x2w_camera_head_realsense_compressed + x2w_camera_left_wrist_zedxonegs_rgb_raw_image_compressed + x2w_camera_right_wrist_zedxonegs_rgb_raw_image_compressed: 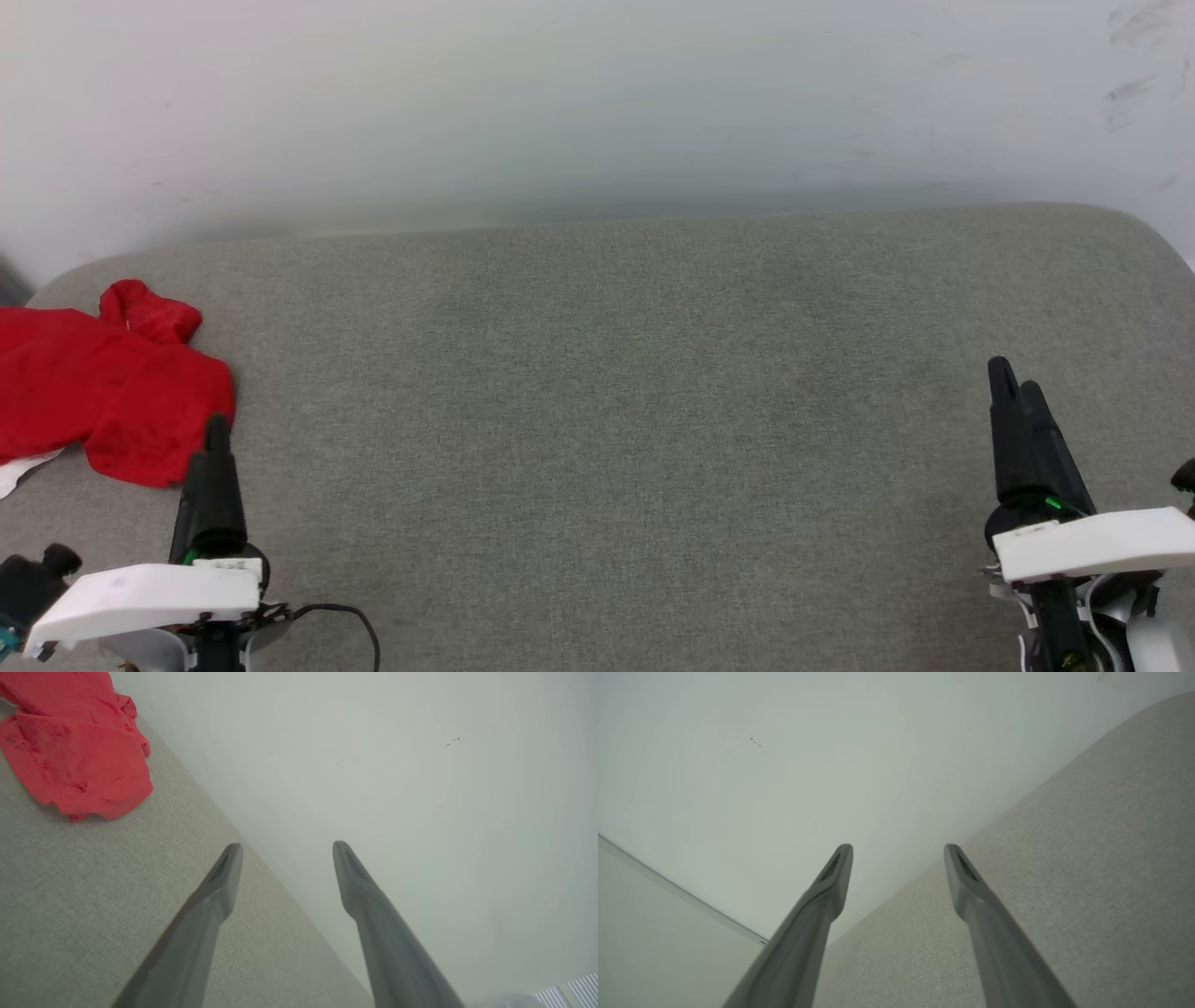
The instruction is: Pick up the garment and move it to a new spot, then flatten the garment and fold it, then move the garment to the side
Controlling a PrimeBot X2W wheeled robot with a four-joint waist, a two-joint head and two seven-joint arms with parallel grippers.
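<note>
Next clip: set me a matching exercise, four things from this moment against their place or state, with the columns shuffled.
1 crumpled red cloth garment
2 left gripper with dark fingers
3 right gripper with dark fingers
4 white wall

A behind the grey fabric surface
B open, lower right in head view
C bunched at the surface's left end
D open, near the garment

Pairs: 1-C, 2-D, 3-B, 4-A

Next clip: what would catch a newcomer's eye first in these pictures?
The crumpled red garment stands out at the far left of the grey fabric surface, cut off by the head view's left edge. Next come the left pincer at lower left, close to the garment, and the right pincer at lower right, both open and holding nothing.
</note>
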